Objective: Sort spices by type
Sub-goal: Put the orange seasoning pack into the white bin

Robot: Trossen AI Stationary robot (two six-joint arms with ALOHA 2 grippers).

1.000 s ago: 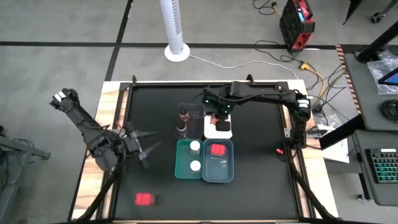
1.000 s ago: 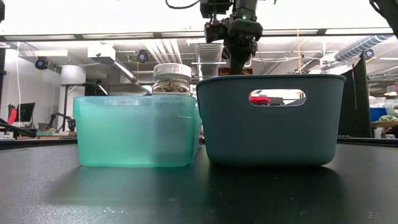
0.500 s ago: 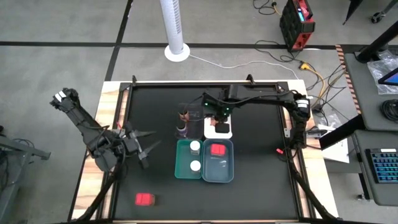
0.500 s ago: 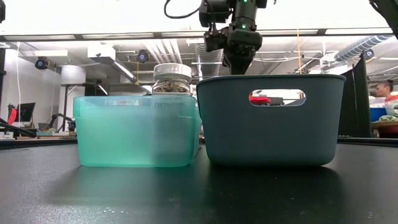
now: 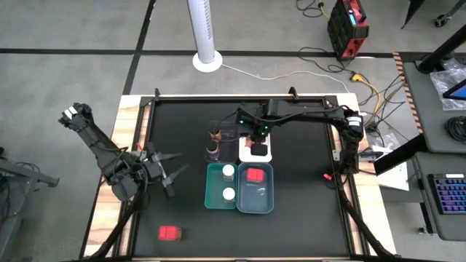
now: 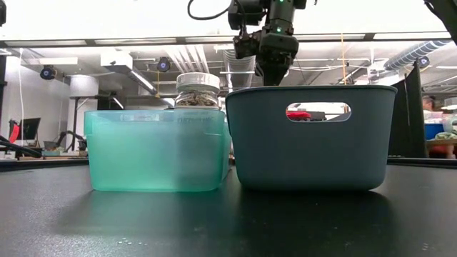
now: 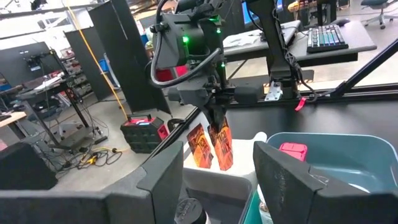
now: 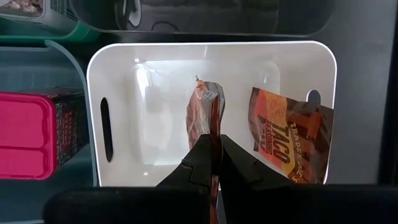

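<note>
- Right wrist view: right gripper (image 8: 213, 163) at lower centre, jaws pinched shut on a printed orange-brown packet (image 8: 206, 115) that hangs edge-on, long axis pointing away from the jaws
- Beyond it, mid-frame: the white tray (image 8: 155, 68) lies open straight under the packet; a second packet (image 8: 287, 138) lies flat at its right end
- High view: left gripper (image 5: 162, 169), centre left, jaws half open, empty, well apart from the tray; the right arm is nearer

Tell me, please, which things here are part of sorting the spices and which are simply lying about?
Part of the job: taco packet in white tray; second packet held by right tool; red box; loose red box; white-capped jars; dark bottles.

Lying about: fan; keyboard.
</note>
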